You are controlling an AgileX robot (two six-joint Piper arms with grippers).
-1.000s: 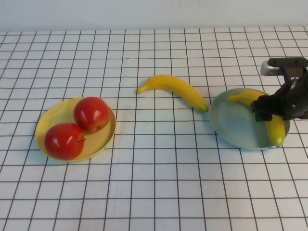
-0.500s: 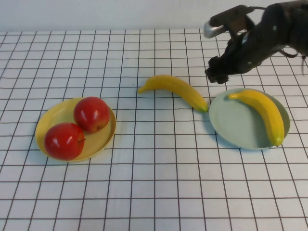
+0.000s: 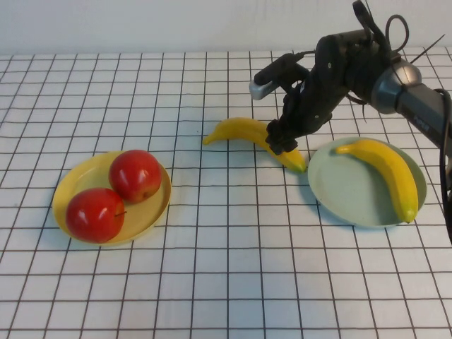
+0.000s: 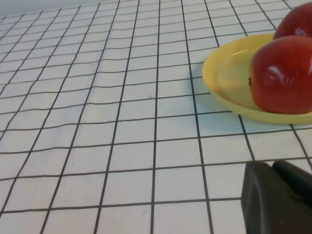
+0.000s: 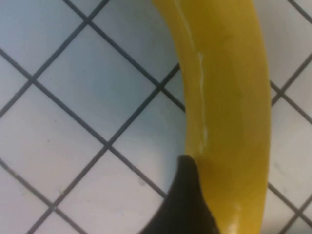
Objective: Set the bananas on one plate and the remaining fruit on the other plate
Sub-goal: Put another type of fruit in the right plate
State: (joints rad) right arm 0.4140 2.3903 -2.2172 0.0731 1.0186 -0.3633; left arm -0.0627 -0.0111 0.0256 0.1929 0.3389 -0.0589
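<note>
You're on the last banana (image 3: 253, 134): it's on the tabletop right under the right claw (image 3: 280, 143), just short of the blue-green plate (image 3: 353, 194). Can't tell if that claw's closed yet. Next: grip, lift, carry over. Only the left wrist view shows the left claw (image 4: 280, 197), parked near the apples (image 3: 134, 175); it's shut, empty.

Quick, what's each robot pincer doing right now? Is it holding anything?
Left pincer: low over the table beside the yellow plate, holding nothing seen.
Right pincer: down at the banana on the table; grip cannot be told.
</note>
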